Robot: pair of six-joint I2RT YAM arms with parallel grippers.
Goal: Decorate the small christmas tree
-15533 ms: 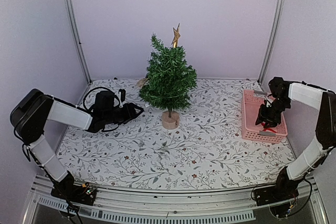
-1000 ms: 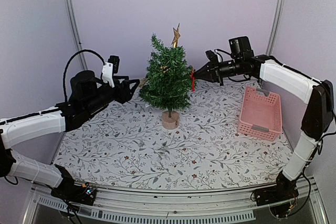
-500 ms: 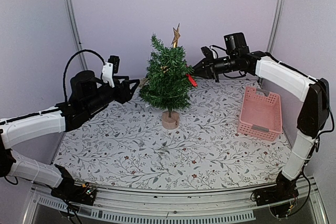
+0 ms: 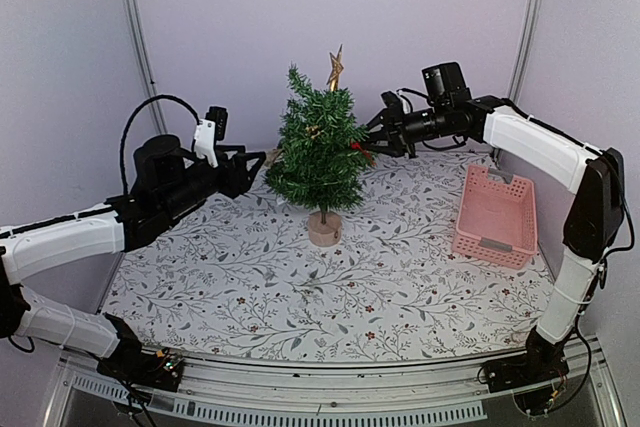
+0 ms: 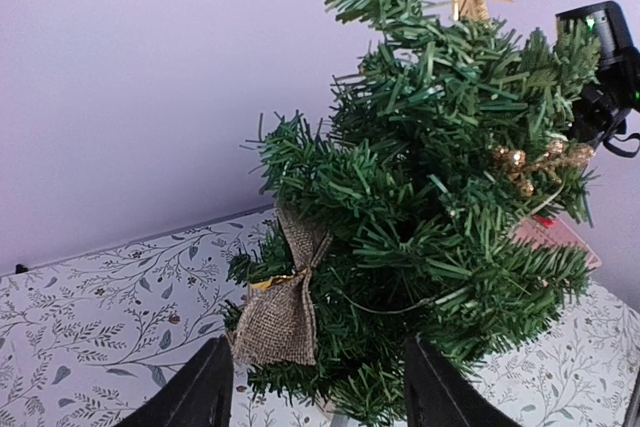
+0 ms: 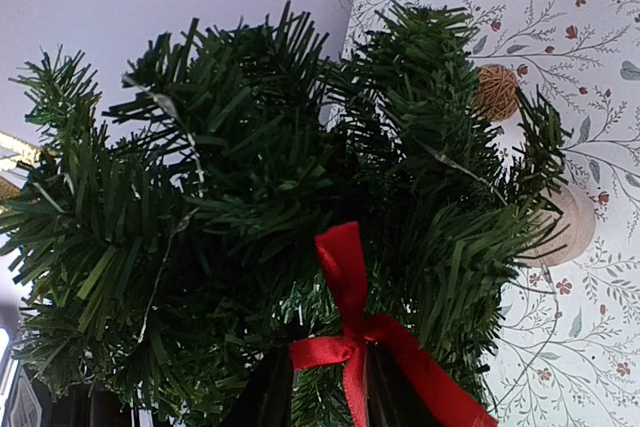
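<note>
the flowery tabletop (image 4: pixel 300 297) is closest. on its right side sits a pink basket (image 4: pixel 482 244). the small christmas tree (image 4: pixel 318 152) stands upright past the middle of the tabletop, toward the back wall, on its round wood foot (image 4: pixel 324 229).

the left claw (image 4: pixel 255 160) hangs just beside the left side of the tree. its two fingers (image 5: pixel 215 387) are spread wide and do not touch the branches. a brown sack-cloth bow (image 5: pixel 280 312) sits on the low branches in front of it, and a gold glitter twig (image 5: pixel 540 159) sits higher up.

the right claw (image 4: pixel 372 137) is right at the tree's right side. its fingers (image 6: pixel 268 392) are a little apart, with the knot of a red bow (image 6: pixel 350 332) just past the tips. the bow lies in the green needles.

a gold star (image 4: pixel 335 67) sits at the very top.
</note>
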